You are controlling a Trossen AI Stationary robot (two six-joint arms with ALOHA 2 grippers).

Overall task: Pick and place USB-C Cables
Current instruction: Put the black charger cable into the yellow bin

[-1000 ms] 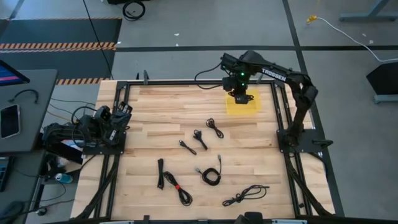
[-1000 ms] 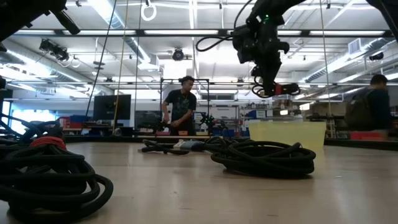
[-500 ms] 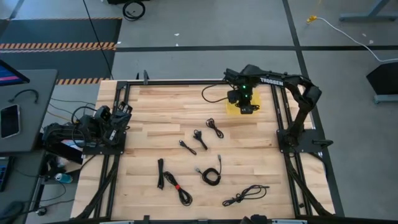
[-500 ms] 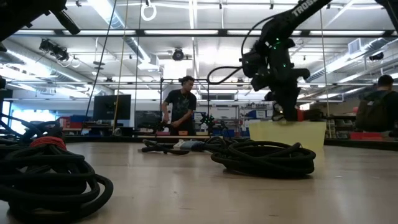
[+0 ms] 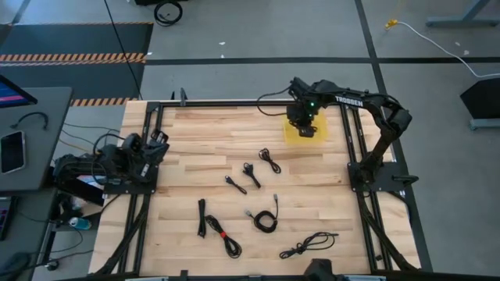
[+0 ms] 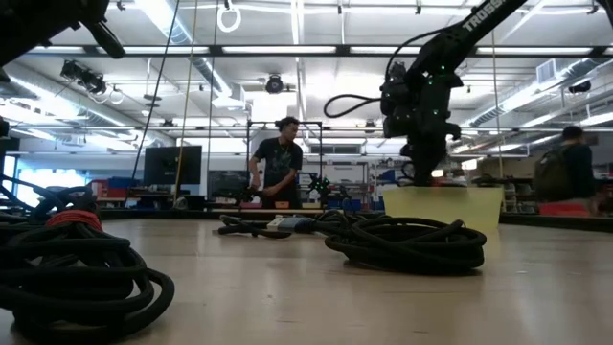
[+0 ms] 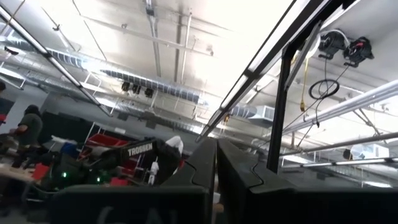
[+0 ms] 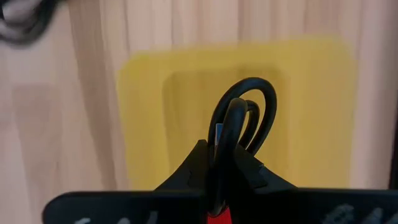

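My right gripper (image 5: 303,127) hangs over the yellow bin (image 5: 318,134) at the table's far right and is shut on a coiled black USB-C cable (image 8: 252,115). In the low view it reaches down to the bin's rim (image 6: 442,189). Several more black cables lie flat on the wood: three small ones mid-table (image 5: 269,161) (image 5: 250,173) (image 5: 234,184), and others near the front (image 5: 201,217) (image 5: 227,239) (image 5: 266,219) (image 5: 308,244). My left gripper (image 7: 216,149) is shut, parked at the table's left edge (image 5: 144,150), and points up at the ceiling. My right gripper pinches the bundled cable between its two fingers, coming from above and pointing down. The coil's loop (image 8: 261,99) sticks out past the fingertips over the bin's floor. A red tie (image 8: 215,216) shows far back between the fingers. Whether the loop touches the bin, I cannot tell.
The table's black frame rails (image 5: 348,140) run close beside the bin. In the low view, thick cable coils (image 6: 412,241) (image 6: 67,268) lie close to the camera. People stand in the room beyond the table (image 6: 281,163). Bare wood lies left of the bin (image 5: 219,129).
My right gripper has come down from well above the bin to its rim, swinging a little toward the table's near edge and back while turning about. It has stayed shut on the cable throughout.
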